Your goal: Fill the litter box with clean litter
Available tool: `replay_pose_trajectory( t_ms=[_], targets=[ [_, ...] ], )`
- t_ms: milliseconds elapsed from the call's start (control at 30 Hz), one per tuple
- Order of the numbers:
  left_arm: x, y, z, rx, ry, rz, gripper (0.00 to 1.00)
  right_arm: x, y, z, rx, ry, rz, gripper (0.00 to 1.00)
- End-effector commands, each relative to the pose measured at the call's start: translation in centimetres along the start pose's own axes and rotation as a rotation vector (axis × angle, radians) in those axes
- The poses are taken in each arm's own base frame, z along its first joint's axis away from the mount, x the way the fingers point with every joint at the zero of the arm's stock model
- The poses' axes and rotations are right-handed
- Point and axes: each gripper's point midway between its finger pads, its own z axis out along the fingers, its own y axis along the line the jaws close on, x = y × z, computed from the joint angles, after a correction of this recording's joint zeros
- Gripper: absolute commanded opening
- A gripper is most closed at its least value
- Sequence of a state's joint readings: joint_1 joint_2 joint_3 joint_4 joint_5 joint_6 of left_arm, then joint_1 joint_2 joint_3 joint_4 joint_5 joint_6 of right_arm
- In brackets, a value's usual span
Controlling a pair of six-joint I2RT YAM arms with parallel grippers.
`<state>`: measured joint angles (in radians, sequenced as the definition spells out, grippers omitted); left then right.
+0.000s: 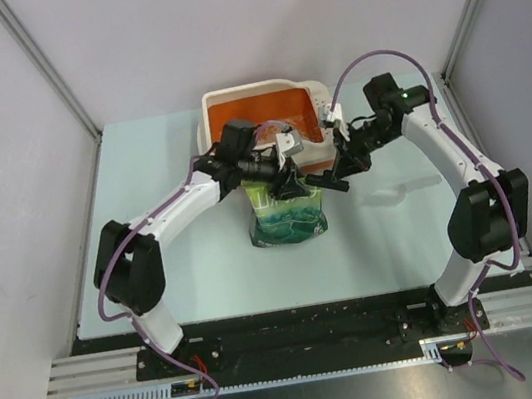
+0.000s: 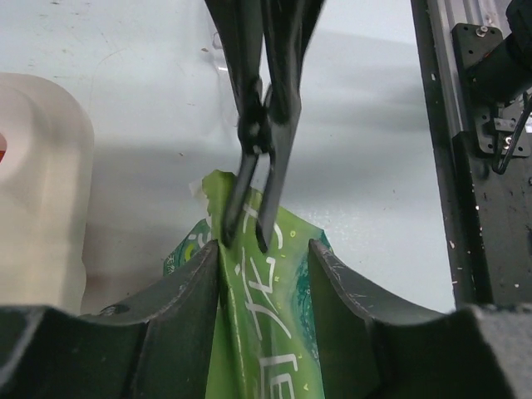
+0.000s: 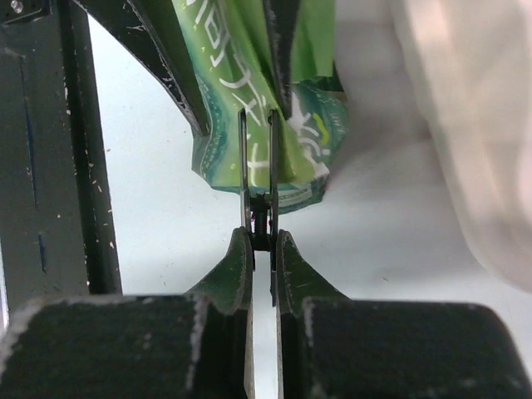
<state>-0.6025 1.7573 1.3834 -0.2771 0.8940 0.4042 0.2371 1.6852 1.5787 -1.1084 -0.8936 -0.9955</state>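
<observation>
Step in hand, judged: opening green pouch on table, just in front of litter box at far centre. Left claw half open astride pouch top. Right claw pinched shut on black cutter, blades at top edge. Advice: clamp pouch firmly, cut full width.

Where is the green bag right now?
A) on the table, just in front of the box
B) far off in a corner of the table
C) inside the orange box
A: the green pouch sits on the table right in front of the litter box, outside its rim and near the middle of the table.
</observation>
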Motion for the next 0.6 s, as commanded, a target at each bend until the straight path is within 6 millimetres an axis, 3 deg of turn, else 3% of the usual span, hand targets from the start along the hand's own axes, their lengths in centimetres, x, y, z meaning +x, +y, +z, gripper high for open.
replay_pose_trajectory(
  t_ms=[0,133,367,567],
  targets=[
    [-0.9,-1.1,-1.4,0.006,-0.019,0.042,0.49,-2.7,-0.2,-3.4,0.065,-0.044,-0.048,0.0],
    [-0.2,-0.9,-1.2,0.008,-0.009,0.035,0.41,-3.0,0.4,-4.2,0.082,-0.037,-0.071,0.0],
    [-0.7,0.0,-0.3,0.0,-0.005,0.047,0.09,-1.7,0.6,-3.6,0.066,0.057,-0.159,0.0],
    [-1.0,-0.2,-0.2,0.007,-0.009,0.062,0.0,-1.3,0.2,-2.8,0.05,0.104,-0.205,0.0]
  ],
)
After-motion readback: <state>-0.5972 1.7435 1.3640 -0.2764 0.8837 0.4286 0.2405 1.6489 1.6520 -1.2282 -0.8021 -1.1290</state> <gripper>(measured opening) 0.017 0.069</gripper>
